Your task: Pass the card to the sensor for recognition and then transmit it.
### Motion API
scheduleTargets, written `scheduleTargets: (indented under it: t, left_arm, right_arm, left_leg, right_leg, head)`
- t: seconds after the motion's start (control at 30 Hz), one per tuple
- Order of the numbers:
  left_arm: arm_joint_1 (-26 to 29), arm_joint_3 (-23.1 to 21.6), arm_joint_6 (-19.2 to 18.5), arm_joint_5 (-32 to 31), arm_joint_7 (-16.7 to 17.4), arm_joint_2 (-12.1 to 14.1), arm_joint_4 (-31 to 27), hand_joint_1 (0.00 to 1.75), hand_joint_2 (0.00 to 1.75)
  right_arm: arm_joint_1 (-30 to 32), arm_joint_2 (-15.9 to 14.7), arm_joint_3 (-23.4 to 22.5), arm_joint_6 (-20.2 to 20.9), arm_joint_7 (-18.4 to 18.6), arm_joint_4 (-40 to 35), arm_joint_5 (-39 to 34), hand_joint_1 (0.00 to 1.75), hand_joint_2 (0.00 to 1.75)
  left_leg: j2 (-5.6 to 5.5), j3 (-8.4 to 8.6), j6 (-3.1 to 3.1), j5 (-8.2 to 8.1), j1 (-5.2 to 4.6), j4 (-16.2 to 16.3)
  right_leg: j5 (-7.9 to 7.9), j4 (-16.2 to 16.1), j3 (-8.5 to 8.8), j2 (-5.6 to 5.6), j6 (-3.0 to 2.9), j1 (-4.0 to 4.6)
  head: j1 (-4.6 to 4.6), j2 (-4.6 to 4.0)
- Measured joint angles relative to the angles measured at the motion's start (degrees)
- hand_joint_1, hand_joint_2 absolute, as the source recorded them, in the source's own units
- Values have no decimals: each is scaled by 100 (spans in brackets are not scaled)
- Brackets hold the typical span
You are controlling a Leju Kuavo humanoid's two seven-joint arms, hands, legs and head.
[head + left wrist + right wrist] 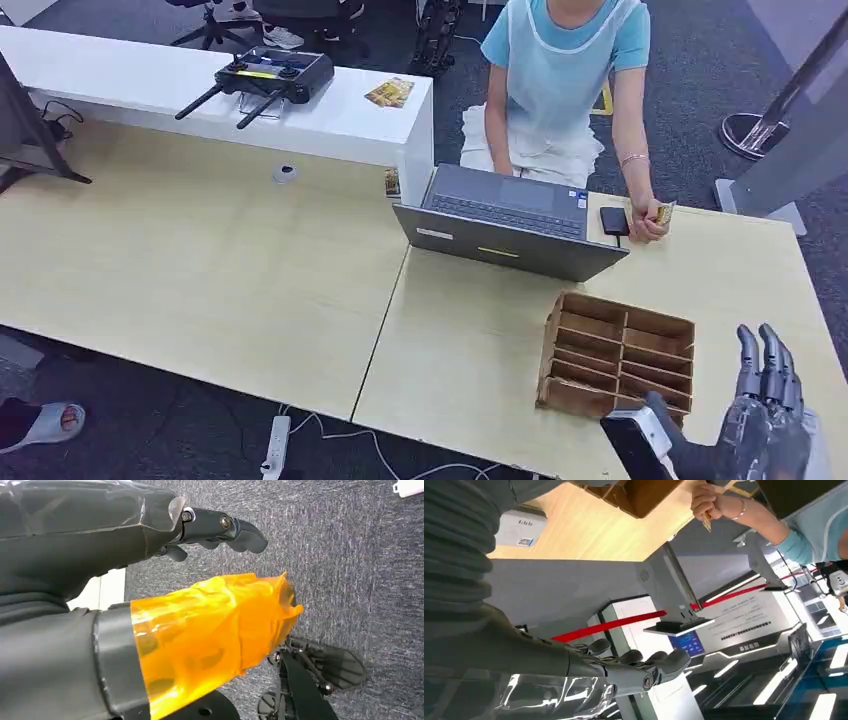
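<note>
Showing person's hand (648,222) pinching card (664,212), right hand (765,400) empty

My right hand (765,415) was cut off by the lower edge of the head view. The card (664,212) in the person's hand (648,222) was too small to read, their fingers hiding part of it.

Pale wooden tables (200,270) pushed together, white counter (150,95) behind, grey carpet (690,90) beyond, office chair base (215,25)
</note>
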Motion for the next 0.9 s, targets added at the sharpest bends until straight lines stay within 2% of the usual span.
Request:
scheduleTargets:
  t: [0.3, 0.9]
  left_arm:
    - [0, 0, -2, -35, 9, 0, 0, 0, 0]
    - [0, 0, -2, -35, 9, -2, 0, 0, 0]
  right_arm:
    - [6, -2, -2, -258, 68, -35, 387, 0, 175]
    - [100, -72, 11, -297, 87, -55, 594, 0, 175]
  left_leg:
    - [1, 0, 0, 0, 0, 0]
    - [0, 0, 0, 0, 0, 0]
  right_leg:
    - [0, 0, 0, 0, 0, 0]
    - [0, 0, 0, 0, 0, 0]
  head:
    - [0, 0]
    - [0, -2]
